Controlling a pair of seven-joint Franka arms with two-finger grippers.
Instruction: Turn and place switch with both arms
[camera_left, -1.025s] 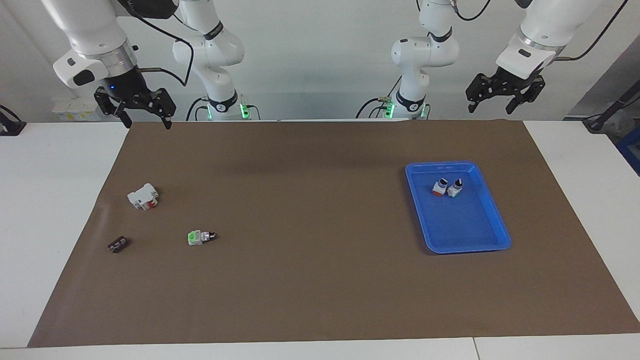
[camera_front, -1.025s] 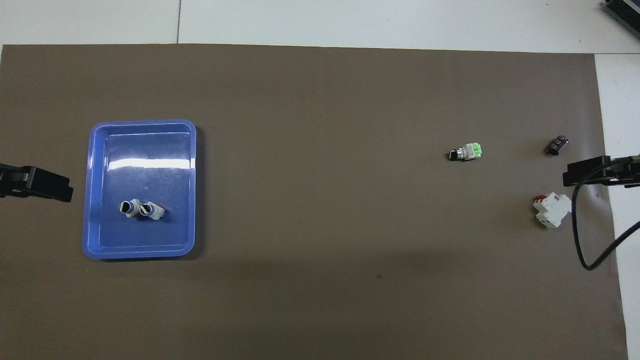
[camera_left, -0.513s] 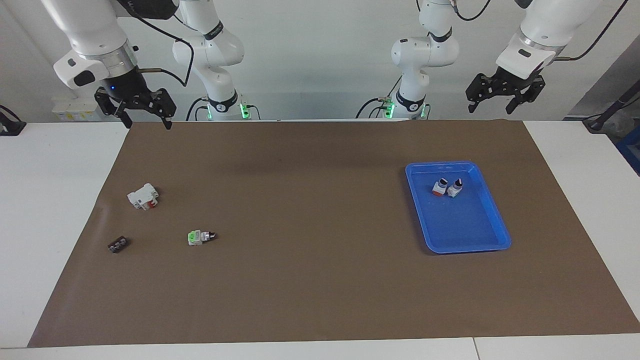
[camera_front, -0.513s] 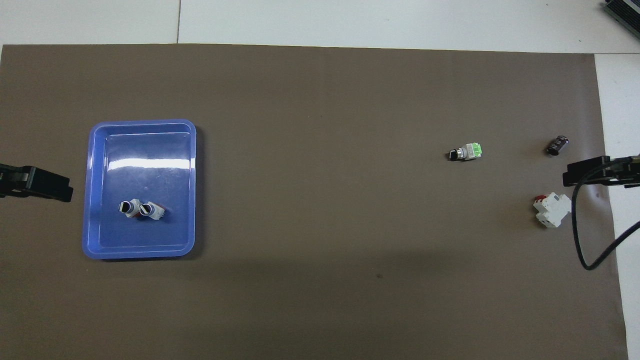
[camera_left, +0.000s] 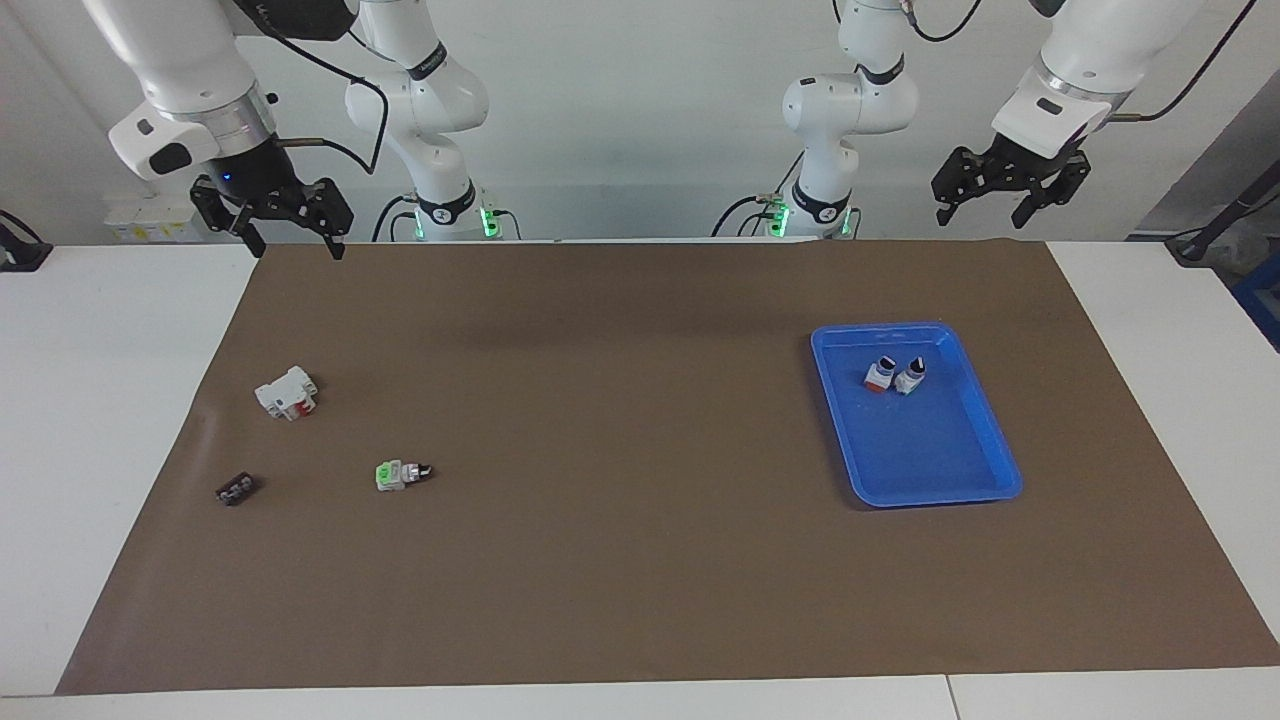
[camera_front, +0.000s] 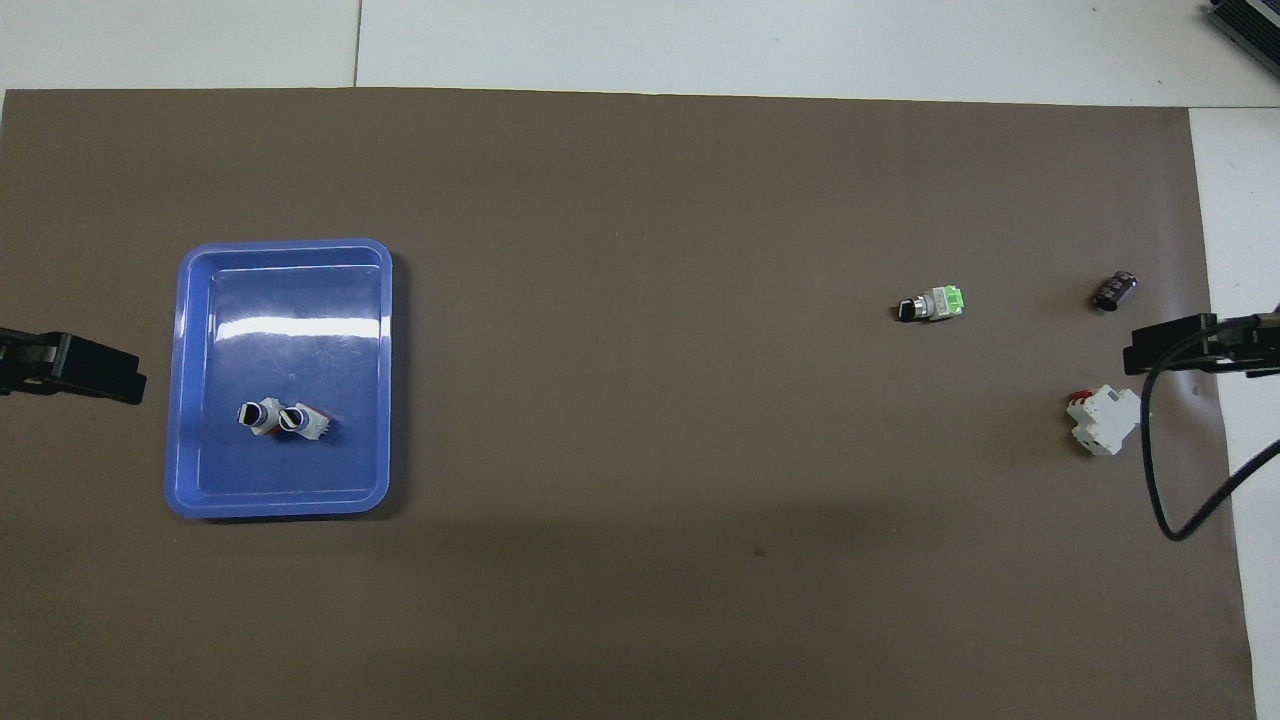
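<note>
The switch lies on its side on the brown mat toward the right arm's end, with a green block end, silver middle and black knob; it also shows in the overhead view. My right gripper hangs open and empty, high over the right arm's end of the mat, well apart from the switch; its tip shows in the overhead view. My left gripper hangs open and empty, high over the left arm's end of the mat; its tip also shows in the overhead view.
A blue tray at the left arm's end holds two upright switches, one with a red base. A white-and-red block and a small black part lie near the switch, toward the right arm's end.
The right gripper has shifted very slightly. The switch, the tray and the left gripper have not moved.
</note>
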